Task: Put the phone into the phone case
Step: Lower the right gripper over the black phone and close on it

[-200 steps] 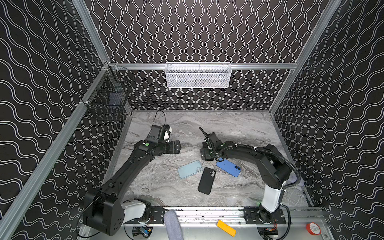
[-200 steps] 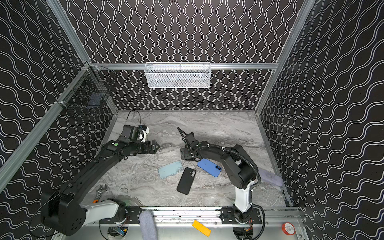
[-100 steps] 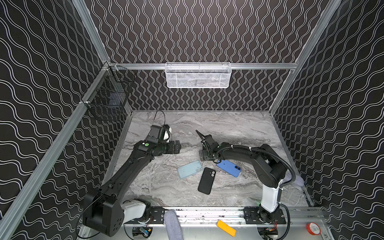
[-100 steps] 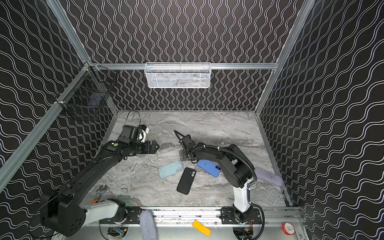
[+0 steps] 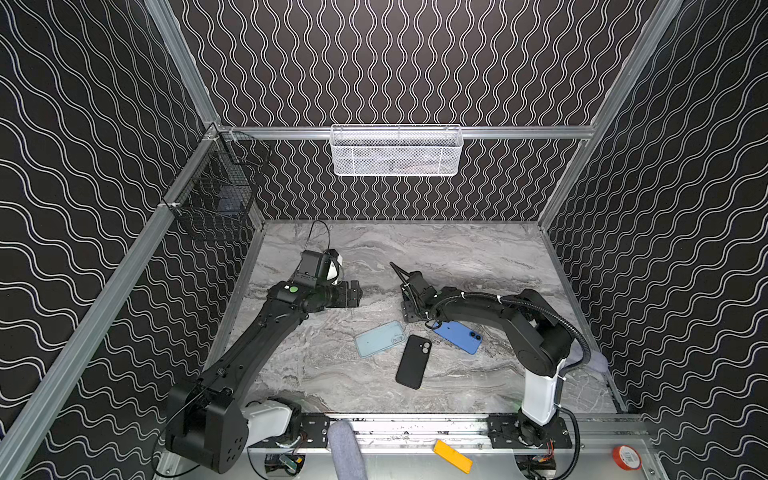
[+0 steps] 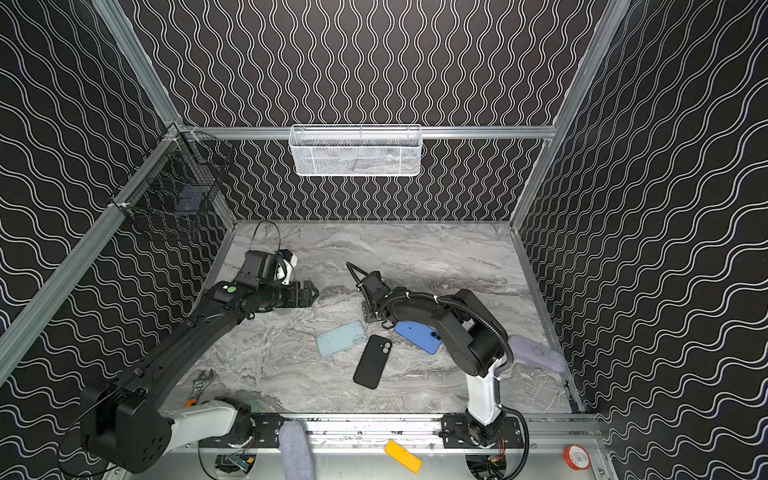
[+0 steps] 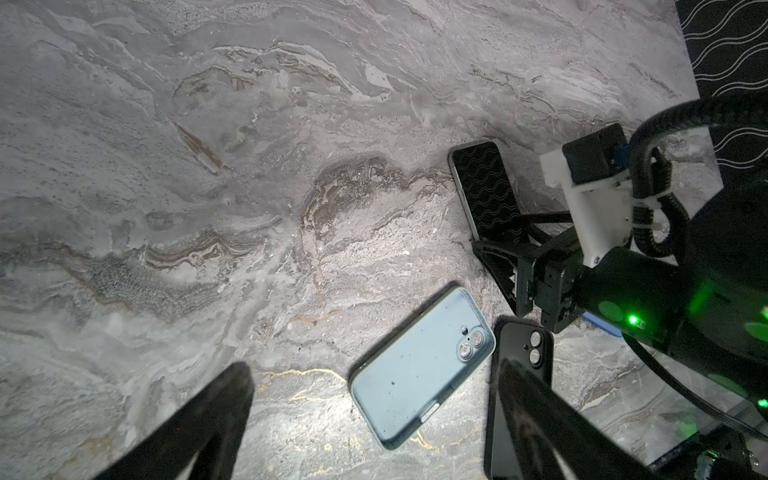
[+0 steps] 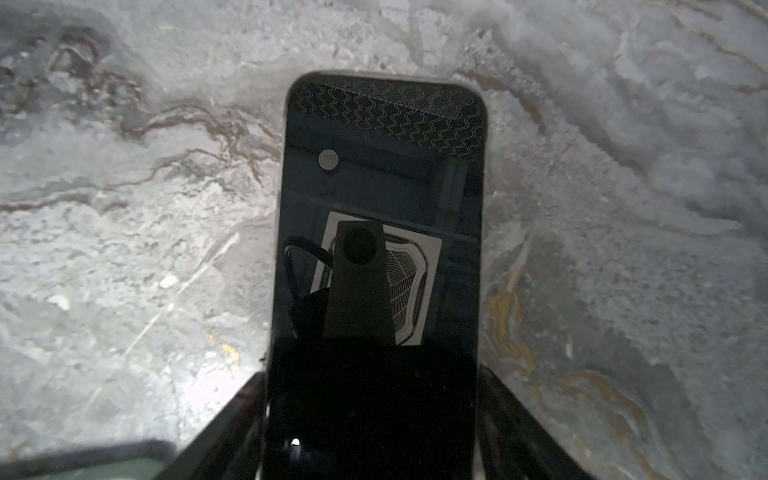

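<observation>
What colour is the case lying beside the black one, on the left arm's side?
Pale blue case; clearest in the left wrist view.

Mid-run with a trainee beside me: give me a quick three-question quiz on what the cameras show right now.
1. True or false: the left gripper is shut on something.
2. What lies between the fingers of the right gripper? A nothing; B a phone, screen toward the wrist camera; C a pen.
3. Name the colours of the three phone-sized items lying camera side up on the table.
Key: 1 false: it is open and empty. 2 B. 3 light blue item, black item, blue item.
</observation>
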You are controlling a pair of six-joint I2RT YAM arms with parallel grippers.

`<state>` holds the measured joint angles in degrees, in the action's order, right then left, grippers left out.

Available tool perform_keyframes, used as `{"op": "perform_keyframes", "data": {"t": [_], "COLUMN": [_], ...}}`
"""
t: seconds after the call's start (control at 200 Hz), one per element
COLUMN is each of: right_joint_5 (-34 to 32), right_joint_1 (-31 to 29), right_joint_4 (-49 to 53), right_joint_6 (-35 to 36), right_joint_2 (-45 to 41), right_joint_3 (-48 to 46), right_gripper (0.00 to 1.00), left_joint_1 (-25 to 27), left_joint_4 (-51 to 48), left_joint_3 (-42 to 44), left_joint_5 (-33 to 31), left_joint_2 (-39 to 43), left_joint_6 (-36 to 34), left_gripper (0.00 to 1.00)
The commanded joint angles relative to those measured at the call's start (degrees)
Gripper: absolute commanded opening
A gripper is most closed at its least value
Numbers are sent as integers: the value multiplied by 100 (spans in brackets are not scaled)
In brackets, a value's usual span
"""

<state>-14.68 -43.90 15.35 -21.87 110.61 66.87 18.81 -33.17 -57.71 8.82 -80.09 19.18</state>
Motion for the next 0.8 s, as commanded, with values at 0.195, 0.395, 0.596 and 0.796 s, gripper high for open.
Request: {"op": "perform_keyframes", "data": {"t": [0.195,0.395,0.596,0.796], "right_joint_5": [111,280,461,638], "right_joint_1": [-32,-29,-9,22], "right_joint_4": [134,-241,-920,-1226], "right_joint_6": [3,436,930,1174], "right_joint_2": [-117,-510,-1114,-1334], "right_joint_3": [-119,-391,-912,-1183], "right_gripper": [67,67,68,68], "left_joint_1": [9,8,4,9], "left_joint_4": [57,63,132,256], "left_joint_3": [-25,-23,-12,9], "left_joint_5": [-64,-34,124,353], "left_joint_2": [-15,-45,-83,-105], "left_joint_6": [6,-10,11,87], "left_gripper": [97,97,97,97]}}
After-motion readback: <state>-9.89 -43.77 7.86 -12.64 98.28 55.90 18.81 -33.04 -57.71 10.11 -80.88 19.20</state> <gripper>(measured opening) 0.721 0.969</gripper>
